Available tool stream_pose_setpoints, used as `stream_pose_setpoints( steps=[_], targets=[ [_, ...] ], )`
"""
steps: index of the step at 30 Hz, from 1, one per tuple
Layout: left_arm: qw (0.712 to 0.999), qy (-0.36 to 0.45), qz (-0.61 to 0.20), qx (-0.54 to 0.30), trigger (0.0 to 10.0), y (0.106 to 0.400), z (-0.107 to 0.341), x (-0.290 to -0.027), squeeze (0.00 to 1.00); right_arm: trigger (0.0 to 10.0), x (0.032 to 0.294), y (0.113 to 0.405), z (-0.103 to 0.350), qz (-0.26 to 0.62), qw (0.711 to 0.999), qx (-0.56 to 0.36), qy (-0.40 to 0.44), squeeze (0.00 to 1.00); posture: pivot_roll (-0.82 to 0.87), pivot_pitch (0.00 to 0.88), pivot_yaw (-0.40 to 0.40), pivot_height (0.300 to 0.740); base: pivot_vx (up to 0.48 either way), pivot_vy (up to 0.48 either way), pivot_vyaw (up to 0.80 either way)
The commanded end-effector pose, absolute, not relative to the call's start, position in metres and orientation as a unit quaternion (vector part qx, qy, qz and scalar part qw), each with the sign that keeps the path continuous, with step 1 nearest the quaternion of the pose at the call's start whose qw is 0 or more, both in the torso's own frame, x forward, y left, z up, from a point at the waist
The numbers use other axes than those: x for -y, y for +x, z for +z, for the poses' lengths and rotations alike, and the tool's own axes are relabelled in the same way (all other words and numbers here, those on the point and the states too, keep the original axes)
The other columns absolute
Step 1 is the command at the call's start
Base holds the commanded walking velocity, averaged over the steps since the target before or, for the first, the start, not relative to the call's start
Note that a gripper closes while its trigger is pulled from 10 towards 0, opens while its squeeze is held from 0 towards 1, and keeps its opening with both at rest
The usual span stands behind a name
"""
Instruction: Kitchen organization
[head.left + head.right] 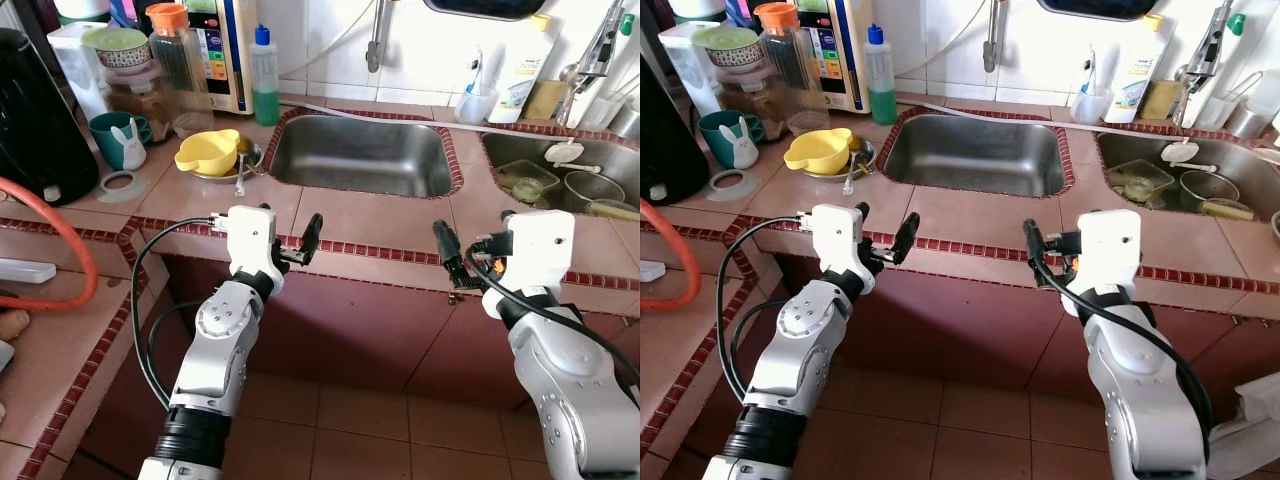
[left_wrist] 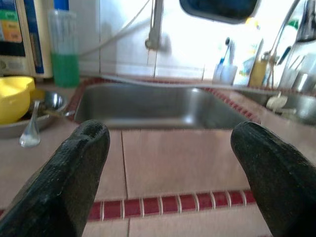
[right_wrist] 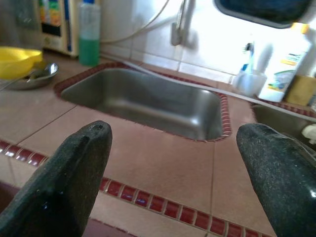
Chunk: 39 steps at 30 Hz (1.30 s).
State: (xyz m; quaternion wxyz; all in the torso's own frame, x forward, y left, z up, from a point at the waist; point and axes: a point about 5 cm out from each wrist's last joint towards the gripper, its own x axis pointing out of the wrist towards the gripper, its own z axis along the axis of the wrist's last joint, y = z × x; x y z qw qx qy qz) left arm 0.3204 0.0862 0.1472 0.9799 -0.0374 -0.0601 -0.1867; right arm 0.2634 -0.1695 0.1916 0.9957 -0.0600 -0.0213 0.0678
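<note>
Yellow plastic bowl [image 1: 207, 151] sits far-left of the left gripper [image 1: 290, 242], clearly the nearer one; right gripper [image 1: 447, 262] hovers too, both open and empty.

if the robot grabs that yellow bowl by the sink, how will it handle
The yellow bowl looks like thin plastic, so probably light and not fragile. It sits tilted in a metal dish with a spoon beside it, so it may slide or rock when nudged. Its smooth, rounded wall could slip between the open left gripper fingers.
</note>
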Motion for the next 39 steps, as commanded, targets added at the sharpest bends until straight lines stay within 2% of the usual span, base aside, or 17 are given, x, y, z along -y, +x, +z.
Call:
stream_pose_setpoints(
  steps=[1,5,10,12,13,18,23,27,33,36,39],
  targets=[
    [0.978,-0.022,-0.191,0.076,10.0,0.323,0.151,-0.082,0.00,10.0,0.168,0.265,0.193,0.078,0.995,0.020,-0.061,0.00,-0.02,0.000,-0.079,0.740,0.000,0.000,0.00],
    [0.981,-0.021,-0.176,0.075,10.0,0.327,0.150,-0.084,0.00,10.0,0.162,0.266,0.186,0.089,0.994,0.008,-0.064,0.00,0.00,0.000,-0.091,0.740,0.000,0.000,0.00],
    [0.981,-0.012,-0.182,0.064,10.0,0.326,0.144,-0.086,0.00,10.0,0.162,0.267,0.186,0.060,0.997,0.021,-0.051,0.00,-0.01,0.000,-0.024,0.740,0.000,0.000,0.00],
    [0.980,-0.004,-0.188,0.060,10.0,0.325,0.142,-0.086,0.00,10.0,0.164,0.267,0.186,0.043,0.998,0.024,-0.044,0.00,-0.01,0.000,-0.024,0.740,0.000,0.000,0.00],
    [0.980,0.005,-0.190,0.054,10.0,0.323,0.139,-0.091,0.00,10.0,0.170,0.264,0.185,0.017,0.998,0.034,-0.055,0.00,-0.02,0.000,0.011,0.740,0.000,0.000,0.00],
    [0.982,0.024,-0.188,0.015,10.0,0.312,0.122,-0.112,0.00,10.0,0.191,0.250,0.177,-0.052,0.994,0.040,-0.083,0.00,-0.04,0.000,0.055,0.740,0.000,0.000,0.00],
    [0.986,0.055,-0.154,-0.014,10.0,0.292,0.104,-0.142,0.00,10.0,0.202,0.239,0.168,-0.062,0.996,0.023,-0.060,0.00,-0.02,0.000,0.054,0.740,0.000,0.000,0.00],
    [0.989,0.073,-0.123,-0.035,10.0,0.268,0.093,-0.167,0.00,10.0,0.200,0.239,0.167,-0.035,0.996,0.020,-0.077,0.00,0.02,0.000,0.008,0.740,0.000,0.000,0.00],
    [0.984,0.089,-0.141,-0.068,10.0,0.241,0.090,-0.179,0.00,10.0,0.197,0.237,0.172,-0.011,0.996,0.028,-0.085,0.00,0.04,0.000,-0.020,0.740,0.000,0.000,0.00],
    [0.983,0.087,-0.148,-0.063,10.0,0.246,0.093,-0.176,0.00,10.0,0.199,0.233,0.171,-0.009,0.995,0.027,-0.092,0.00,0.04,0.000,-0.011,0.740,0.000,0.000,0.00],
    [0.985,0.077,-0.151,-0.038,10.0,0.266,0.102,-0.162,0.00,10.0,0.203,0.230,0.169,-0.027,0.995,0.024,-0.092,0.00,0.02,0.000,0.004,0.740,0.000,0.000,0.00]
  ],
)
